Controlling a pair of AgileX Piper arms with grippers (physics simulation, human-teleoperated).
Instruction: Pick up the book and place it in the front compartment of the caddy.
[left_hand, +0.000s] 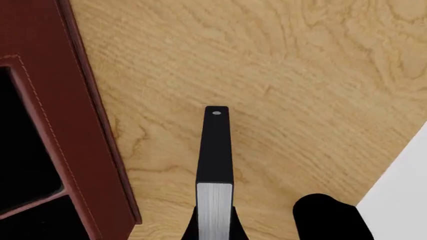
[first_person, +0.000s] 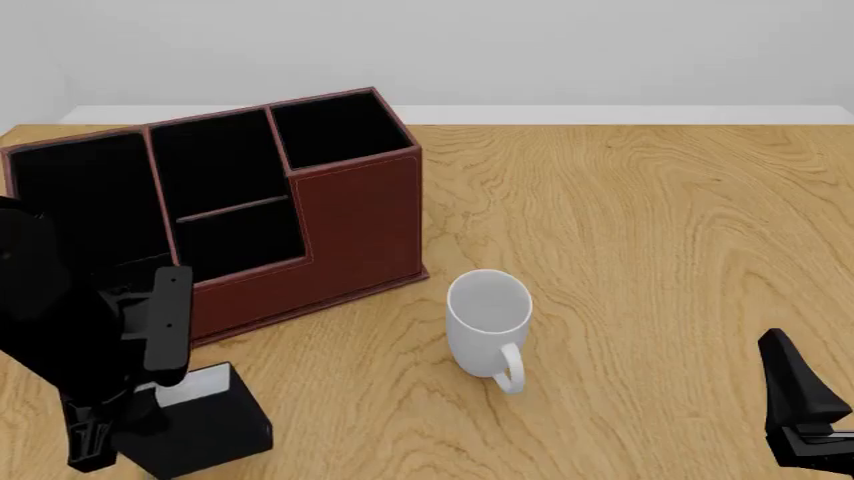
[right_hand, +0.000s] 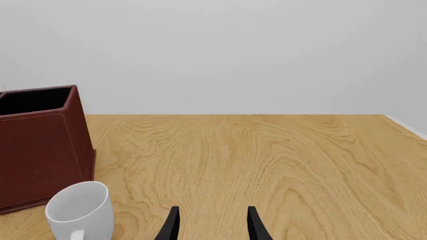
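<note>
Book: small, thick, black cover, white page edges. Held at the near left corner of the table, close in front of the box's low front wall but apart from it. In the left wrist view the book stands on edge, its page block nearest the camera and its cover running away along the line of the fingers, the bare wood beyond it.

Left pincer: closed narrowly on the book, one finger on each cover; only the finger roots show either side of the page block. In the front view the pincer is in sight at the lower left.

Box: large, reddish-brown, leather-look with pale stitching, black-lined compartments and stepped walls. Sits just beyond the left pincer and a little to its right; its low front compartment is the nearest one to the held book. Box wall runs alongside the book, not touching it.

Mug: white, upright, handle toward the near edge. To the right of the left pincer, between the two arms, near the box's right front corner.

Right pincer: fingers parted, nothing between them. At the near right of the table, well apart from book and box; mug ahead of it to its left.

Table: light wood grain.
</note>
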